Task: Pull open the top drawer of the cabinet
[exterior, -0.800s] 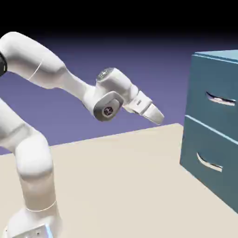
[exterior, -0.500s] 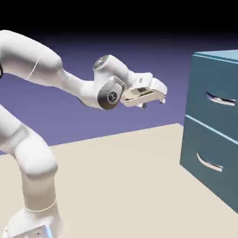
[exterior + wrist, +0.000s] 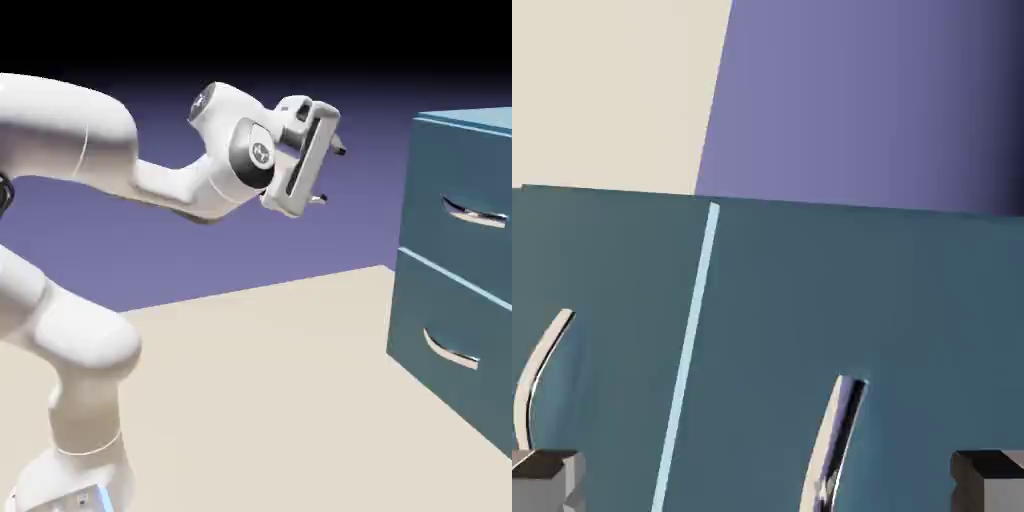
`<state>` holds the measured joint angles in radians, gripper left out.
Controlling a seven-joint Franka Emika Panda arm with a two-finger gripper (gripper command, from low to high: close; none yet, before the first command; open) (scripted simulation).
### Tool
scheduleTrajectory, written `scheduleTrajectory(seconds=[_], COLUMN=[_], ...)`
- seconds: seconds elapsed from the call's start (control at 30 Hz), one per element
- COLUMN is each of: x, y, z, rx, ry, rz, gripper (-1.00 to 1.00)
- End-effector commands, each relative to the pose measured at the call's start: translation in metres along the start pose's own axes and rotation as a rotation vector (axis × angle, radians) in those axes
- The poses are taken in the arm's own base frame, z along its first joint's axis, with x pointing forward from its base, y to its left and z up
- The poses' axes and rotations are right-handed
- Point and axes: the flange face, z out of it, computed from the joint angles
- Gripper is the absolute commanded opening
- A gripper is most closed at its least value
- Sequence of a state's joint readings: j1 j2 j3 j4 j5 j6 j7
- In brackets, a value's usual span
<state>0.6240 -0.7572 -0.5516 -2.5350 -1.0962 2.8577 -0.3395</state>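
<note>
The teal-blue cabinet (image 3: pixel 460 280) stands at the exterior view's right, both drawers closed. Its top drawer (image 3: pixel 470 180) carries a thin curved silver handle (image 3: pixel 475 213). My gripper (image 3: pixel 331 175) hangs in the air to the left of it, about level with the top drawer and well apart from it. It is open, one finger above the other, and holds nothing. The hand view is rolled sideways. There the top drawer (image 3: pixel 892 330) fills the lower right, and its handle (image 3: pixel 837 440) shows between my grey fingertips (image 3: pixel 987 480), right of the middle.
The lower drawer (image 3: pixel 450 320) has an identical handle (image 3: pixel 450 350); in the hand view this handle (image 3: pixel 537 375) lies at the left, past the pale seam (image 3: pixel 687 350) between the drawers. The beige table (image 3: pixel 260 390) stretches under the arm.
The hand has risen and rolled while still facing the cabinet, with its fingers now stacked vertically. The cabinet has not moved.
</note>
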Motion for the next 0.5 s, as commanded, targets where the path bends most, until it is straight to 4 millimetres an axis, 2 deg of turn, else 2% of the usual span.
scheduleTrajectory(seconds=[0.0,0.23,0.47], x=[-0.001,-0.012,-0.031], y=[0.003,0.022,0.036], z=[-0.001,0.004,0.023], rx=[-0.012,-0.105,-0.193], ry=[0.003,-0.003,-0.063], rz=[-0.071,-0.554,-1.021], gripper=[0.0,0.0,0.0])
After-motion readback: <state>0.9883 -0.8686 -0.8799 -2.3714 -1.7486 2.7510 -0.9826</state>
